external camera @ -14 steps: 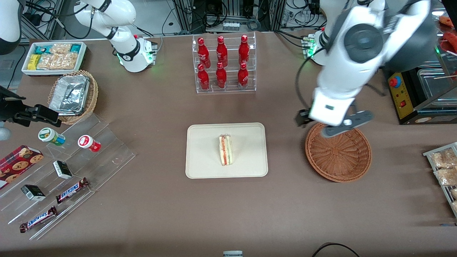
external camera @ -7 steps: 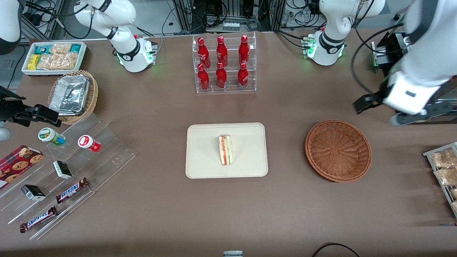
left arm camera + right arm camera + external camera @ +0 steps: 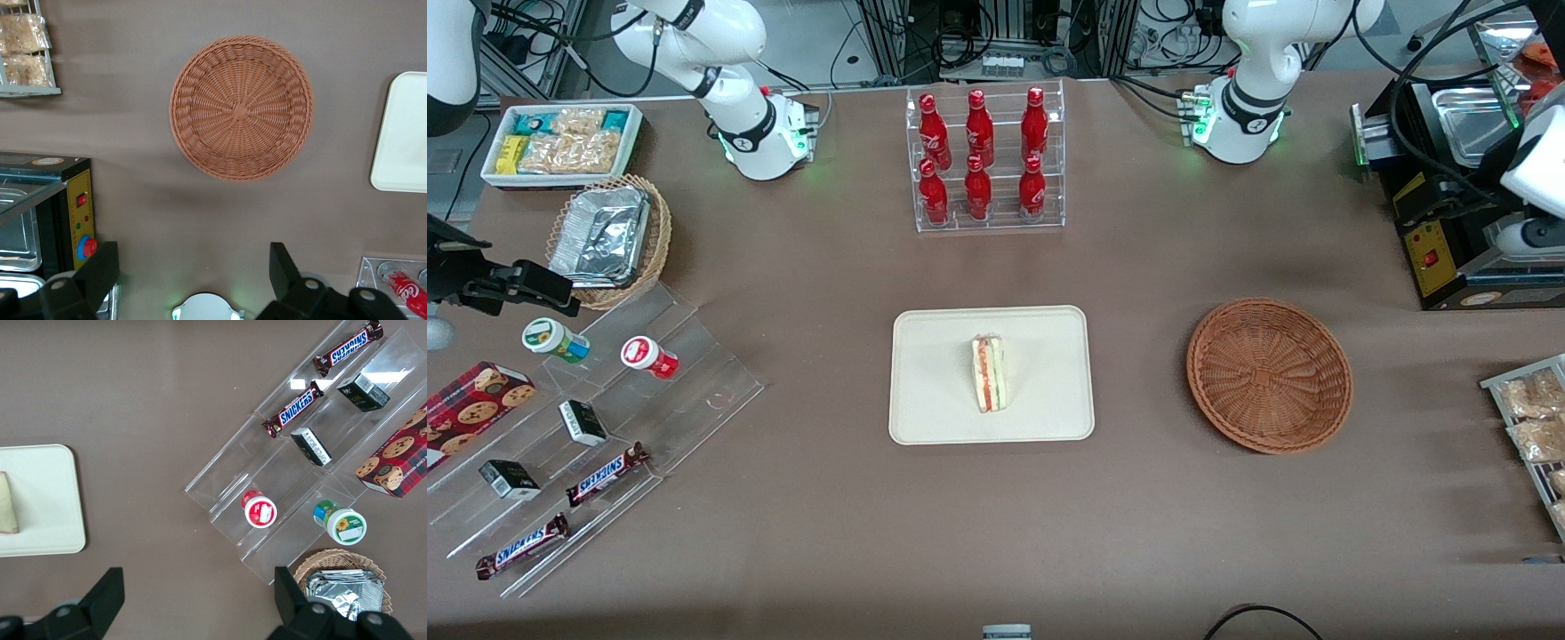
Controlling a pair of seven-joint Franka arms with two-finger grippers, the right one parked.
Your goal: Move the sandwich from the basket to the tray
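The sandwich [image 3: 989, 373], a pale wedge with a red and green cut edge, lies on the cream tray [image 3: 934, 356] in the middle of the table. A corner of that tray [image 3: 403, 133] also shows from the working wrist. The reddish-brown wicker basket [image 3: 1269, 375] stands beside the tray toward the working arm's end, with nothing in it [image 3: 241, 108]. My gripper [image 3: 193, 257] hangs high over the table near the arm's base, farther from the front camera than the basket. Its fingers are open with nothing between them. In the front view only a bit of the arm [image 3: 1534, 178] shows at the frame edge.
A clear rack of red bottles [image 3: 985, 160] stands farther back than the tray. A black machine with a yellow panel [image 3: 1449, 240] and a rack of snack bags [image 3: 1529, 418] sit at the working arm's end. Stepped acrylic shelves [image 3: 596, 427], a foil-lined tan basket [image 3: 609, 236] and a white tub [image 3: 560, 142] lie toward the parked arm's end.
My arm has swung away from above the basket toward the working arm's end of the table, almost out of the front view. The sandwich and basket have not moved.
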